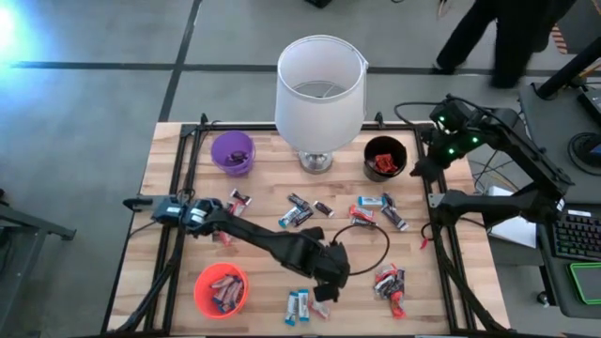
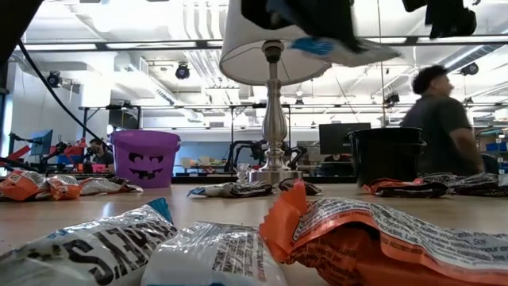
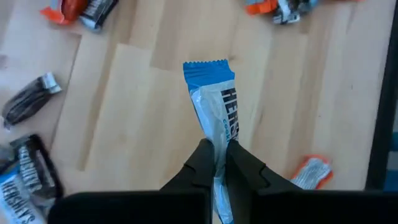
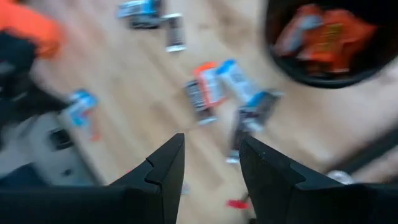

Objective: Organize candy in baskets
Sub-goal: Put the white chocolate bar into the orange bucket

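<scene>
Blue-and-white candy bar (image 3: 214, 106) is hanging pinched in the closed left tool (image 3: 214, 163); right tool (image 4: 211, 168) is moving, partly open, empty. Baskets (image 1: 221, 288) are partly filled; many candies (image 1: 390, 282) are remaining on the desk (image 1: 451, 296).

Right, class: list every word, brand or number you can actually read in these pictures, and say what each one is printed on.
"HERS", cut off: on the blue-and-white candy pinched in the left gripper.
"HERSHEY'S": on a blue-and-white bar at the left wrist view's edge.
Large dark letters, not readable: on the silver wrapper nearest the low camera.
Small print on the orange wrapper: too blurred.
No numbers or signs readable.
</scene>
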